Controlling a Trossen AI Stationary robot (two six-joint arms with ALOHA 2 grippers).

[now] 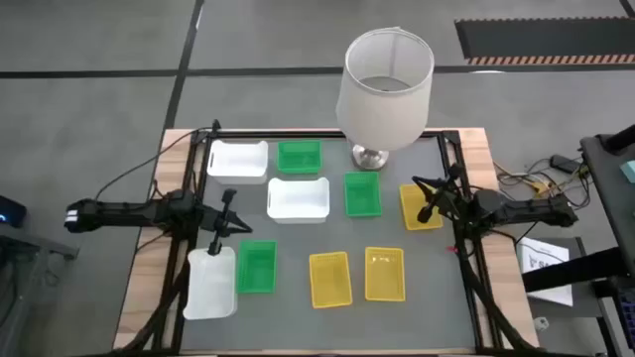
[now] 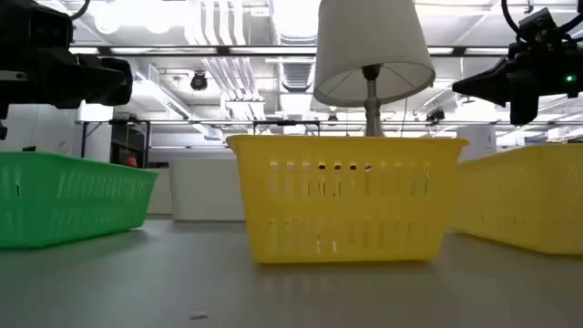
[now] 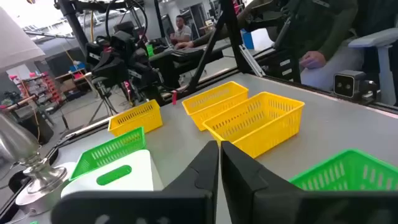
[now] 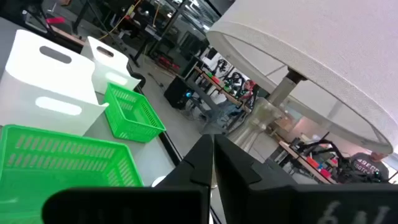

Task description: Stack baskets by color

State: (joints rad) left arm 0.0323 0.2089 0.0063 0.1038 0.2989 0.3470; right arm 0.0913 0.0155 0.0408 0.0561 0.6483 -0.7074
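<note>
Several baskets lie apart on the grey table, each resting on its base: three white ones, three green ones and three yellow ones. My left gripper is shut and empty, above the table's left side between the white baskets. My right gripper is shut and empty, raised over the yellow basket at the right.
A tall lamp with a white shade stands on its metal foot at the table's far middle, close to the far green baskets. People sit at desks beyond the table. Bare table surface lies along the near edge.
</note>
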